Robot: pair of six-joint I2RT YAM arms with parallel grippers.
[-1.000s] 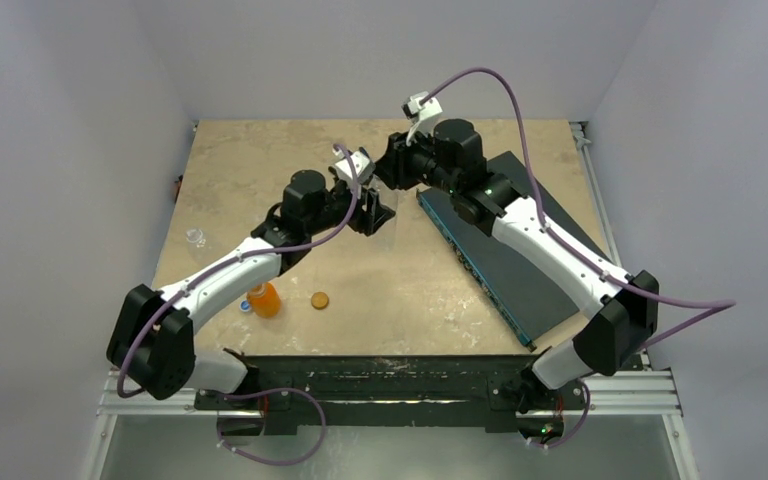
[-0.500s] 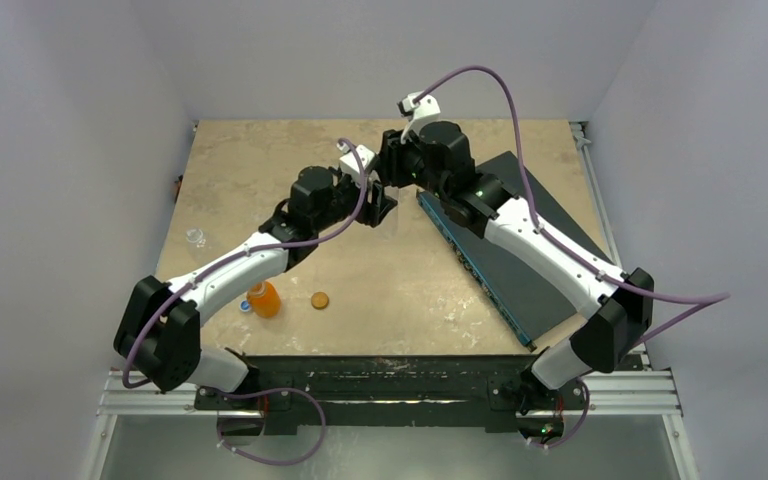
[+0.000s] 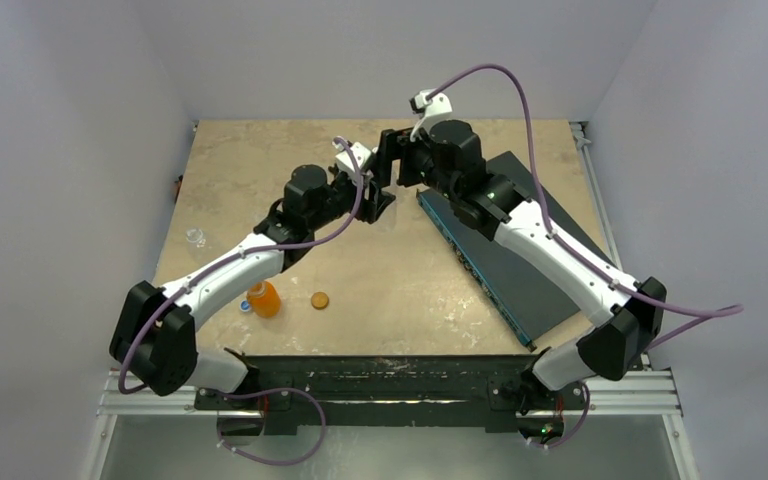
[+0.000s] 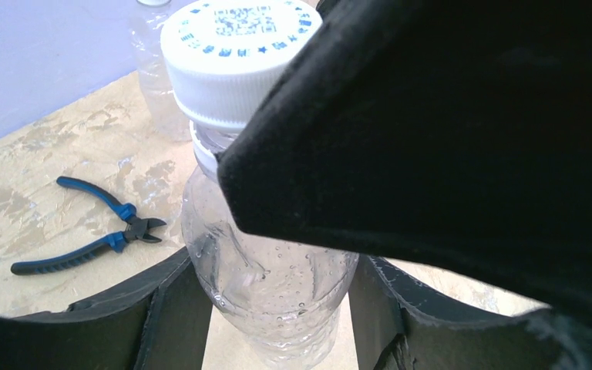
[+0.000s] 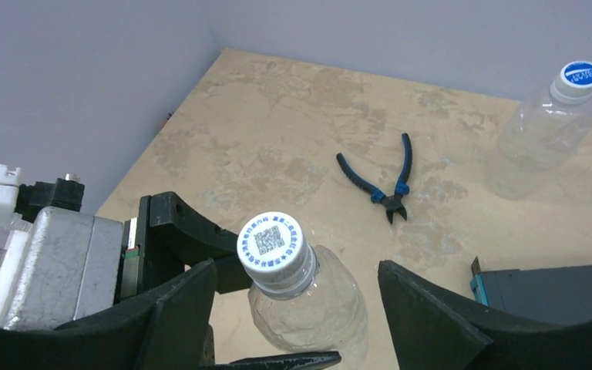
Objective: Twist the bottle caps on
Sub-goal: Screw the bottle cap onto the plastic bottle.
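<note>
A clear bottle (image 4: 270,285) stands upright with my left gripper (image 4: 274,327) shut on its body, a finger pressed to each side. A white cap (image 5: 275,245) with blue print sits on its neck. My right gripper (image 5: 297,271) hangs open around that cap, both fingers well apart from it. In the top view the two grippers meet at the table's far middle, left gripper (image 3: 373,200) below right gripper (image 3: 388,166), hiding the bottle. A squat orange bottle (image 3: 265,299) and a flat orange-brown cap (image 3: 320,299) lie near the front left.
Blue-handled pliers (image 5: 381,177) lie on the table beyond the held bottle. A second clear bottle (image 5: 536,139) with a blue-printed cap (image 5: 578,77) stands farther off. A dark board (image 3: 520,250) lies at an angle on the right. A small clear object (image 3: 196,237) sits at the left edge.
My right gripper has opened wide off the cap, which stays on the bottle. The left gripper keeps its hold on the bottle and has shifted slightly.
</note>
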